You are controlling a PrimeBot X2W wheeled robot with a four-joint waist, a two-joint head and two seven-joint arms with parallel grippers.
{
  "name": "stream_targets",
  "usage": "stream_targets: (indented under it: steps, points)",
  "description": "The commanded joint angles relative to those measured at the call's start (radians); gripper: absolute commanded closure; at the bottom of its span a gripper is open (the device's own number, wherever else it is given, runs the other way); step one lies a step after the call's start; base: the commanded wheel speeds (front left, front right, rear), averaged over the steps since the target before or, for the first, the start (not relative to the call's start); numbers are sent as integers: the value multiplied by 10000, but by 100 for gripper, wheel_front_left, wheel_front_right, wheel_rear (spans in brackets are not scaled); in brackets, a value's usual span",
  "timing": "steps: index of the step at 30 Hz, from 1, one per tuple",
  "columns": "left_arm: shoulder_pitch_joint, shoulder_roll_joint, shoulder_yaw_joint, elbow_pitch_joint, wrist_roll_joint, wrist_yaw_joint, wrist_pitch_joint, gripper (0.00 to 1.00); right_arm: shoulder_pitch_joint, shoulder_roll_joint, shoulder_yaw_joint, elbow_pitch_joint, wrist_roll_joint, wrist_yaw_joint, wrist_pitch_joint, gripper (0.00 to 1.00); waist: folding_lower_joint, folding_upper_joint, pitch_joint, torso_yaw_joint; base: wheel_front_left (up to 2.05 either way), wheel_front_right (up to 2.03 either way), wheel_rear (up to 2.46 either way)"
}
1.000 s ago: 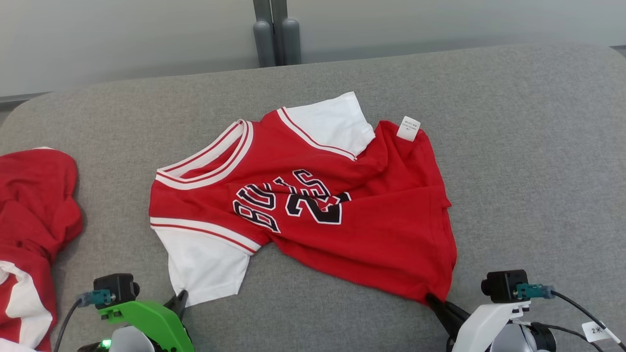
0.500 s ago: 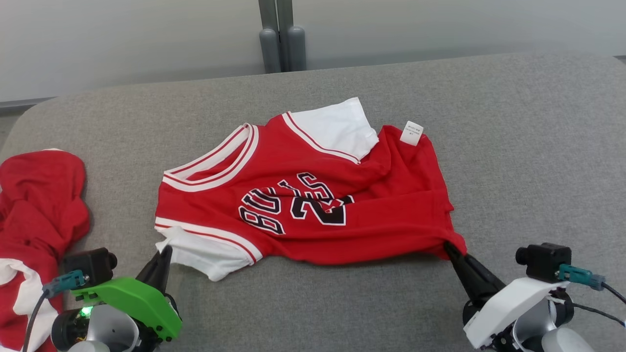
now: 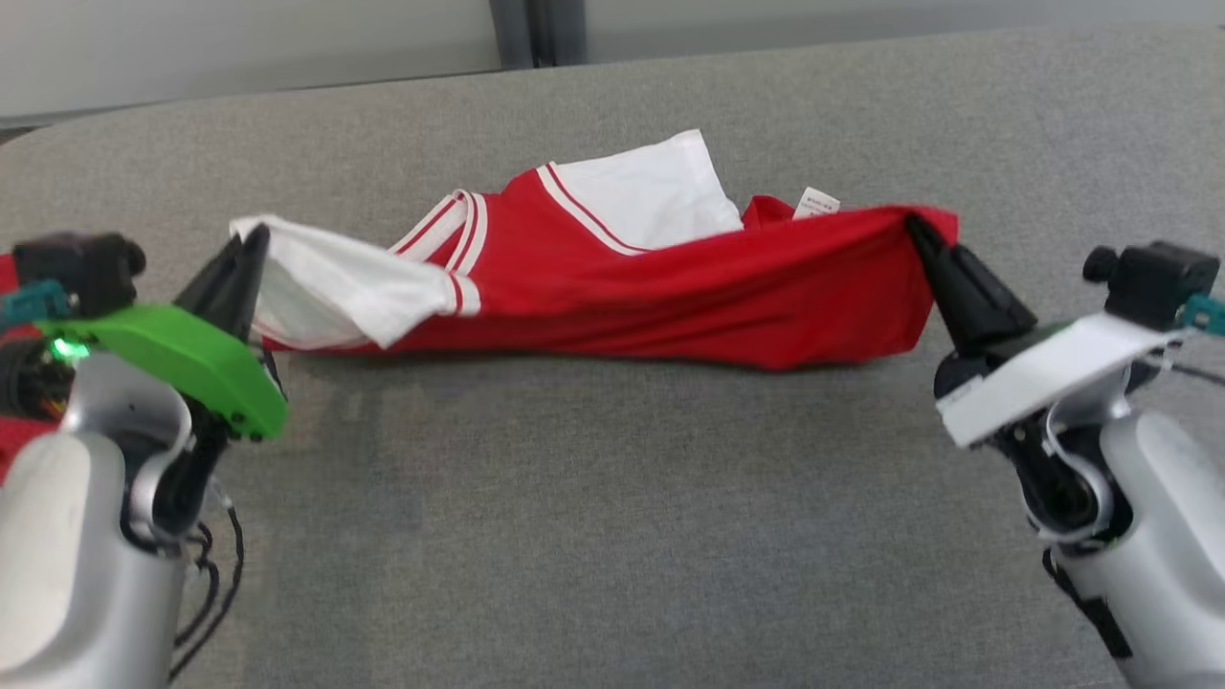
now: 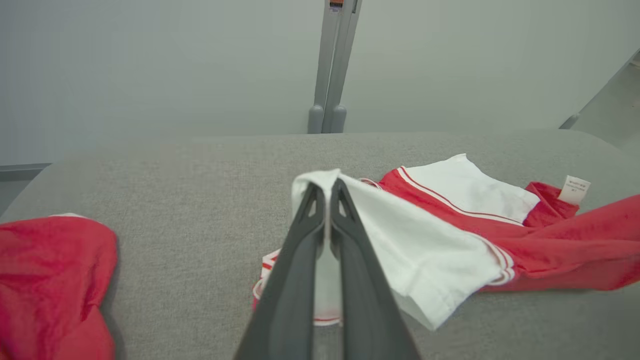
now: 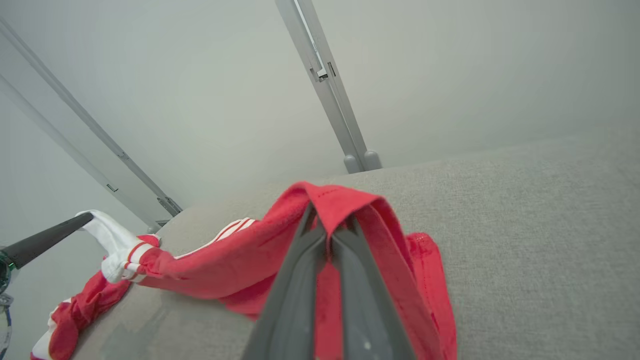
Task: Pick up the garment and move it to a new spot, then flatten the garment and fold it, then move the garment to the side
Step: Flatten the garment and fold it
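Note:
The garment (image 3: 689,287) is a red jersey with white sleeves and striped trim, its near edge lifted off the grey surface and stretched between both grippers. My left gripper (image 3: 251,251) is shut on the white sleeve (image 4: 400,235) at the left; its closed tips (image 4: 327,192) pinch the cloth in the left wrist view. My right gripper (image 3: 919,230) is shut on the red hem corner at the right, where the fabric (image 5: 340,205) drapes over its tips. The far part with the other white sleeve (image 3: 651,196) and a label (image 3: 815,203) still rests on the surface.
A second red and white garment (image 4: 50,280) lies crumpled at the far left. The grey cushioned surface (image 3: 612,498) spreads wide in front of the jersey. A grey wall with a vertical post (image 4: 330,65) stands behind the far edge.
Both grippers have lifted and carried the near edge of the jersey away from me, folding it over so the lettering is hidden. The left gripper closed on the sleeve. The head camera has shifted.

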Motion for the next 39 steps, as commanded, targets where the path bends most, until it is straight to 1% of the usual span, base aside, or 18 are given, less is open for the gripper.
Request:
stream_targets:
  steps: [1, 3, 7, 11, 16, 23, 29, 31, 34, 36, 39]
  points:
    - [-809, 219, -92, 277, 110, -81, -3, 100, -706, -149, 67, 162, 162, 7, -71, 100, 0, 0, 902, 35, 0, 0, 0]
    - [-1916, 364, -321, 806, 238, -152, -59, 100, -1729, -324, 232, 519, 294, 7, -94, 100, 0, 0, 1358, 58, 0, 0, 0]
    - [-4270, 719, -770, 1808, 500, -227, -302, 100, -4023, -433, 589, 1255, 621, 9, -198, 100, 0, 0, 2309, 70, 0, 0, 0]
    - [-6484, 923, -1444, 2713, 447, -239, -566, 100, -6275, -561, 1044, 2103, 714, 9, -305, 100, 0, 0, 3048, 134, 0, 0, 0]
    - [-8895, 1131, -2211, 3721, 213, -236, -1042, 100, -8734, -672, 1457, 3192, 809, 7, -635, 100, 0, 0, 3656, 195, 0, 0, 0]
    - [-11918, 1080, -2879, 5377, -120, -237, -2093, 100, -11662, -840, 2037, 4750, 675, 9, -1500, 100, 0, 0, 4040, 300, 0, 0, 0]
    - [-13498, 1083, -3370, 6523, -344, -238, -2872, 100, -13334, -937, 2691, 5641, 517, 7, -2055, 100, 0, 0, 4026, 343, 0, 0, 0]
    - [-13730, 1076, -3545, 6777, -386, -239, -3212, 100, -13609, -941, 2850, 5861, 565, 7, -2219, 100, 0, 0, 3964, 347, 0, 0, 0]
    - [-14006, 1050, -3781, 7115, -639, -239, -3444, 100, -13757, -887, 3101, 6137, 778, 7, -2311, 100, 0, 0, 3880, 348, 0, 0, 0]
    - [-13989, 1027, -4103, 7276, -842, -239, -3361, 100, -13637, -893, 3393, 6303, 954, 9, -2283, 100, 0, 0, 3826, 371, 0, 0, 0]
    - [-13481, 1086, -4700, 7307, -1211, -239, -3245, 100, -13142, -910, 3986, 6533, 1294, 7, -2182, 100, 0, 0, 3691, 394, 0, 0, 0]
